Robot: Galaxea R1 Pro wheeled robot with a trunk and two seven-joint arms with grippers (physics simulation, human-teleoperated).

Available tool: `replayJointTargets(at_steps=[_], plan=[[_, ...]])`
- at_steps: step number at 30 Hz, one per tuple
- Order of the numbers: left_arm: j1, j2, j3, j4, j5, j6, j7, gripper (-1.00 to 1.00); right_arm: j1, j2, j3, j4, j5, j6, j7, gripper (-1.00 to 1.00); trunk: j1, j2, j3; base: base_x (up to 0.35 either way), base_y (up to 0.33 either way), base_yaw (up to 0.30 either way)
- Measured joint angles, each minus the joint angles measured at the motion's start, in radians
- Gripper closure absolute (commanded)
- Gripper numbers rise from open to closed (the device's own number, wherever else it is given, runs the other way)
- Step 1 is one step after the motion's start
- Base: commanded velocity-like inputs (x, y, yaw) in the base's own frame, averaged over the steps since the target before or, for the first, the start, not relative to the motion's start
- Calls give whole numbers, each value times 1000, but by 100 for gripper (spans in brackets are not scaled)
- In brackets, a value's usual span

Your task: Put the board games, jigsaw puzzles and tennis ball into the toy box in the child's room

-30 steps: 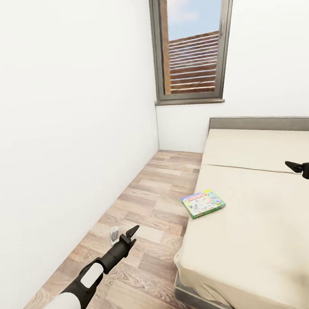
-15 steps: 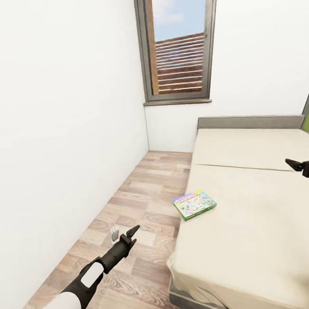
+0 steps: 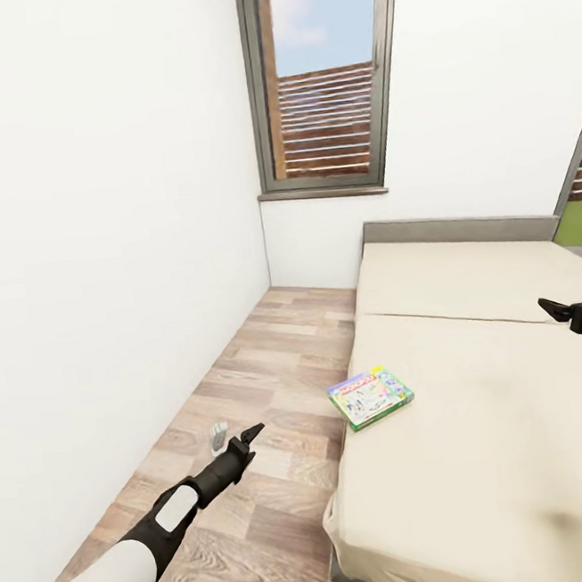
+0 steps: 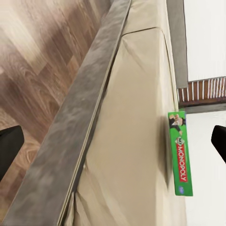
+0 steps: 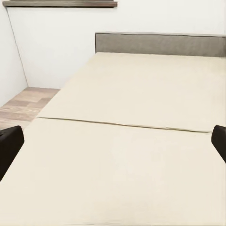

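Note:
A Monopoly board game [image 3: 371, 397] with a green edge lies flat on the beige bed [image 3: 487, 450], close to the mattress's left edge. In the left wrist view its green side [image 4: 181, 153] faces me across the mattress. My left gripper [image 3: 250, 436] hangs open over the wooden floor, short of the bed and apart from the game, its dark fingertips [image 4: 8, 143] spread wide. My right gripper [image 3: 553, 308] is held open above the bed, right of the game, with nothing between its fingers [image 5: 9, 147].
A white wall runs along the left of a strip of wooden floor [image 3: 272, 365]. A small grey object [image 3: 218, 437] lies on that floor near my left gripper. A tall window [image 3: 323, 81] and the grey headboard [image 3: 459, 228] stand at the far end.
The camera has shifted, so the window, bed and game sit further left in the picture, and a second opening shows at the right edge. Both arms hold the same pose.

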Motion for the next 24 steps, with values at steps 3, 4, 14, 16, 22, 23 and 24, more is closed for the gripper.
replayJointTargets(at_steps=[3,4,14,16,22,23,24], plan=[[-14,-2,0,0,4,3,41,-100,0,0,0,0,0,0,1,-100,0,0,-2,8,6,-267],[-17,-2,1,0,5,3,48,-100,0,0,0,0,0,0,1,-100,0,0,-2,4,3,-272],[-20,6,2,-5,9,1,59,-100,-1,-1,0,0,0,1,2,-100,0,0,-8,1,1,-274],[-21,6,2,-5,9,0,59,-100,-1,-1,1,0,0,1,2,-100,0,0,-10,0,0,-273],[-21,7,2,-6,9,-2,59,-100,0,-1,1,0,0,1,2,-100,0,0,-13,0,0,-268],[-21,7,2,-6,9,-3,59,-100,0,-1,1,0,0,1,2,-100,0,0,-14,0,0,-245],[-21,7,2,-7,9,-4,59,-100,0,-1,1,0,0,1,2,-100,0,0,-15,0,0,-207]])
